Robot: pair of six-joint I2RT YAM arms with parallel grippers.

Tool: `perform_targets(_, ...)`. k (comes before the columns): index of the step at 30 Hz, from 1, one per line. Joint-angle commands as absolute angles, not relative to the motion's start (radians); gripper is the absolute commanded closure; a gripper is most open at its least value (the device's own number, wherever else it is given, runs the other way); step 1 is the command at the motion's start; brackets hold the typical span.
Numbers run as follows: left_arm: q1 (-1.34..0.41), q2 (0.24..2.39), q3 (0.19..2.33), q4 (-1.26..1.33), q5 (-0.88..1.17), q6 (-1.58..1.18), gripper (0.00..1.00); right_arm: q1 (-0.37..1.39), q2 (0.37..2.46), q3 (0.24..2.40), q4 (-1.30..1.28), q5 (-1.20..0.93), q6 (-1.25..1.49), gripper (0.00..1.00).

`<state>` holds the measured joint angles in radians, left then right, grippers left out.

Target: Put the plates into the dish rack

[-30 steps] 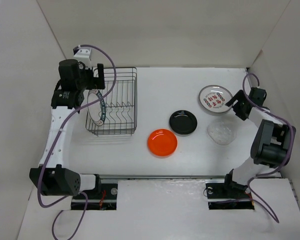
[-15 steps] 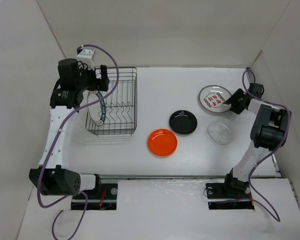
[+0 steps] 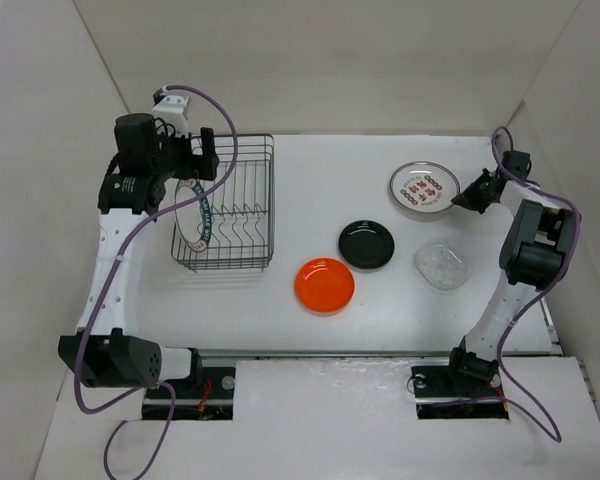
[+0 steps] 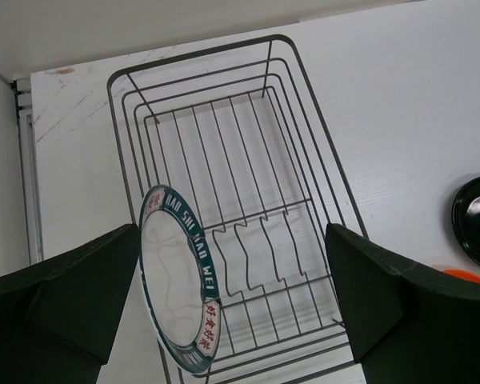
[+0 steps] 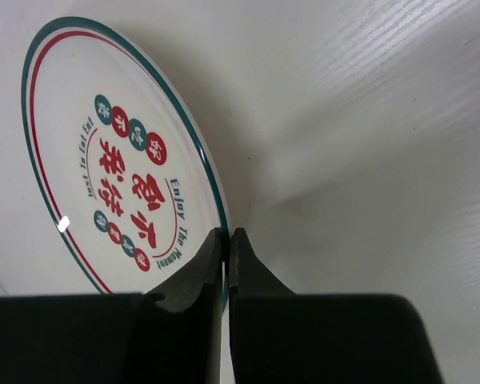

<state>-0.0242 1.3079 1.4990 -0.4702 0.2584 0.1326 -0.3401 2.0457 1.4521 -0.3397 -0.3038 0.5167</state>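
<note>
The dark wire dish rack [image 3: 248, 200] [image 4: 224, 160] stands at the left. One white plate with a dark patterned rim [image 3: 196, 214] [image 4: 176, 288] stands on edge at its left end. My left gripper [image 3: 185, 150] hovers open above the rack, fingers [image 4: 64, 296] wide on either side of that plate, holding nothing. My right gripper [image 3: 464, 197] [image 5: 226, 240] is shut on the rim of the white plate with red marks [image 3: 423, 188] [image 5: 104, 160], which is tilted up at the back right. Orange plate [image 3: 325, 284], black plate [image 3: 367, 243] [image 4: 476, 220] and clear plate [image 3: 441, 265] lie flat on the table.
White walls close in on the left, back and right. The right arm's links [image 3: 530, 250] stand close to the right wall, just right of the clear plate. The arm bases [image 3: 190, 375] sit at the near edge.
My right gripper has closed on the red-marked plate's rim, and the plate has shifted left and back, tilting up. The left gripper has moved up slightly over the rack and stays open.
</note>
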Motion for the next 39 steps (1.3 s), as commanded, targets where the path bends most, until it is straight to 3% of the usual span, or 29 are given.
perform_targets(1, -0.021, 1.308, 1.54, -0.468, 0.259, 0.138, 0.0, -0.345, 2.048, 1.439, -0.338, -0.271, 0.502, 1.0)
perform_targets(7, -0.021, 1.351, 1.574, -0.488, 0.317, 0.149, 0.0, -0.345, 1.875, 1.289, -0.102, -0.455, 0.555, 1.0)
perform_targets(17, -0.032, 1.495, 1.658, -0.416, 0.737, 0.161, 0.0, -0.27, 1.628, 1.127, 0.219, -0.627, 0.554, 1.0)
perform_targets(24, -0.115, 1.667, 1.767, -0.417, 0.992, 0.162, 0.0, -0.108, 1.505, 1.074, 0.414, -0.775, 0.581, 1.0)
perform_targets(35, -0.232, 1.787, 1.819, -0.396, 0.983, 0.152, 0.0, 0.136, 1.503, 1.169, 0.466, -0.781, 0.629, 1.0)
perform_targets(37, -0.232, 1.787, 1.819, -0.396, 0.983, 0.152, 0.07, 0.158, 1.523, 1.181, 0.476, -0.781, 0.629, 1.0)
perform_targets(39, -0.232, 1.798, 1.819, -0.405, 1.009, 0.152, 0.29, 0.181, 1.534, 1.181, 0.489, -0.781, 0.638, 1.0)
